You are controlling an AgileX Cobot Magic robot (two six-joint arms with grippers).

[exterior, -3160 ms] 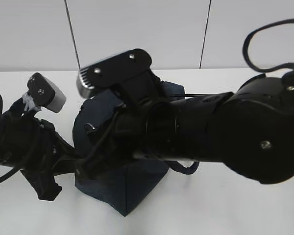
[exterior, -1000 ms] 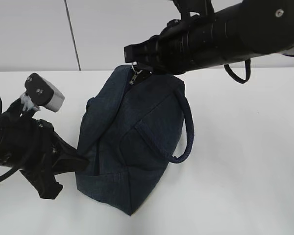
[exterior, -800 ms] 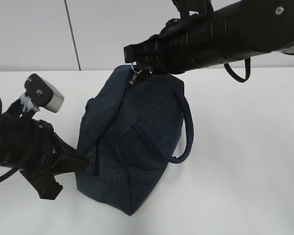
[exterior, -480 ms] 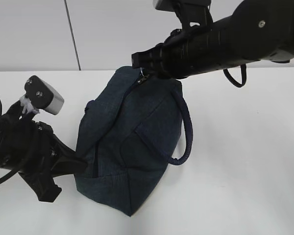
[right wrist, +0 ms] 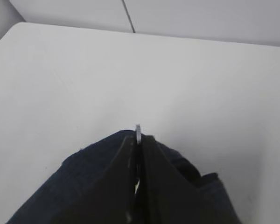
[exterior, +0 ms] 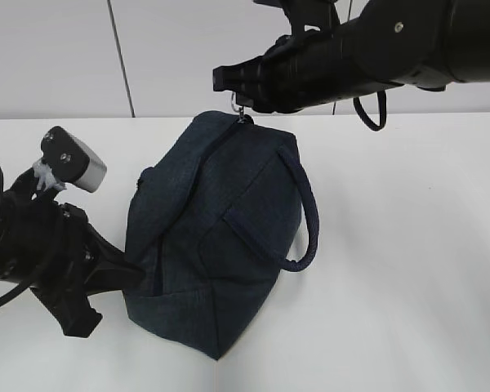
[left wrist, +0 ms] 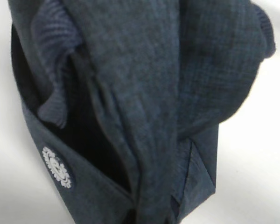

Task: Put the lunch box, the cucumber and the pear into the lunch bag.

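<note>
The dark navy lunch bag [exterior: 220,220] stands on the white table with its zipper drawn along the top. My right gripper [exterior: 239,94] is shut on the metal ring pull [exterior: 239,104] just above the bag's top far end; the right wrist view shows the ring [right wrist: 138,129] pinched between the closed fingers [right wrist: 151,163]. My left gripper [exterior: 135,273] is at the bag's lower left end and seems shut on the fabric. The bag's cloth [left wrist: 144,93] fills the left wrist view and hides the jaws. The lunch box, cucumber and pear are out of view.
A loop handle [exterior: 310,220] hangs off the bag's right side. A white round logo patch [left wrist: 56,167] sits on the bag's side. The left arm's wrist camera [exterior: 73,159] stands left of the bag. A grey panelled wall [exterior: 65,57] runs behind the table.
My right arm has risen off the bag and carried the ring pull up and to the right along the top. The bag's top end has lifted slightly. The left arm has not moved.
</note>
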